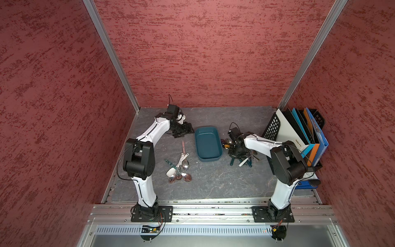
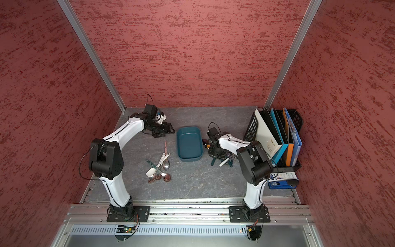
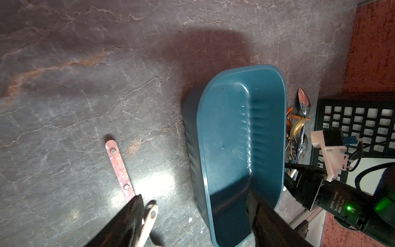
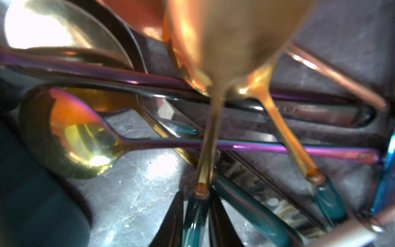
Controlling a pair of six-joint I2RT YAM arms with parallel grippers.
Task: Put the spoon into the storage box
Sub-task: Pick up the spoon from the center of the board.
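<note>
The storage box (image 1: 208, 143) (image 2: 189, 142) (image 3: 235, 132), a shallow dark teal tray, stands empty mid-table. In the right wrist view my right gripper (image 4: 197, 198) is shut on the teal handle of a spoon (image 4: 206, 149) with a gold neck and bowl. That spoon tilts up over a heap of other spoons. In both top views the right gripper (image 1: 234, 157) (image 2: 214, 157) is low, just right of the box. My left gripper (image 1: 181, 133) (image 2: 162, 132) (image 3: 194, 195) hangs open with nothing in it by the box's far left corner.
Several more spoons (image 1: 180, 169) lie in a pile left of the box, one with a pink handle (image 3: 119, 169). Another heap (image 1: 248, 160) lies under the right arm. A black mesh file rack (image 1: 273, 126) with folders stands against the right wall.
</note>
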